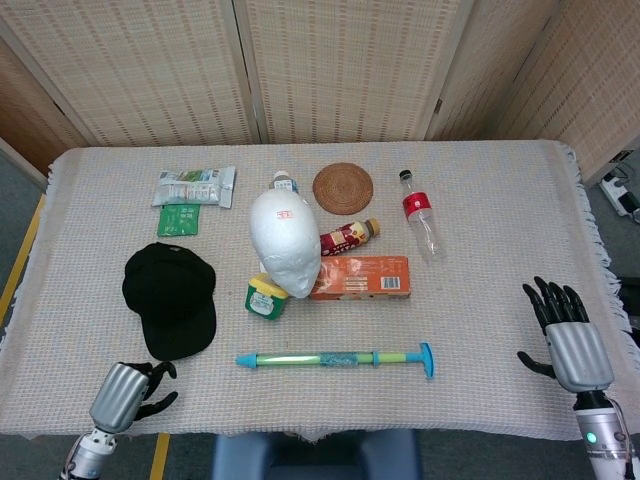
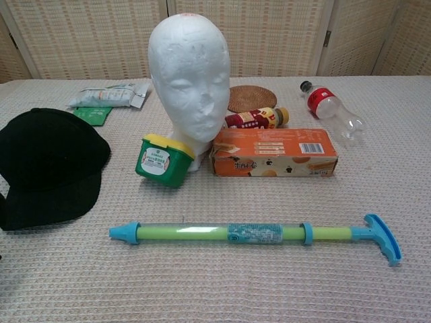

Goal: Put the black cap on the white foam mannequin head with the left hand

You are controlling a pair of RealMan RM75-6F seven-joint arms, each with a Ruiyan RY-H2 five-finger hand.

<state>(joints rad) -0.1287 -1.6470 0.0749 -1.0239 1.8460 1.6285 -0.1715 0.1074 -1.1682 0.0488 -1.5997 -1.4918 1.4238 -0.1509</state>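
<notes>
Cap (image 1: 170, 298) lies flat on the counter (image 1: 480, 200), brim toward the near edge, left of the foam head (image 1: 284, 243). Left hand (image 1: 132, 394), fingers curled and empty, hovers just below the brim. Right hand (image 1: 566, 336), spread, sits well apart.

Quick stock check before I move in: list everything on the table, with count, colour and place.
cap: 1, black, left
mannequin head: 1, white, centre
tub: 1, green with yellow lid, by the head
box: 1, orange, right of the head
small bottle: 1, red-brown, behind the box
coaster: 1, brown woven, far centre
clear bottle: 1, red label, far right
packets: 2, pale and green, far left
water pump toy: 1, blue-green, near centre
left hand: empty, near edge below the cap
right hand: open, right edge
</notes>
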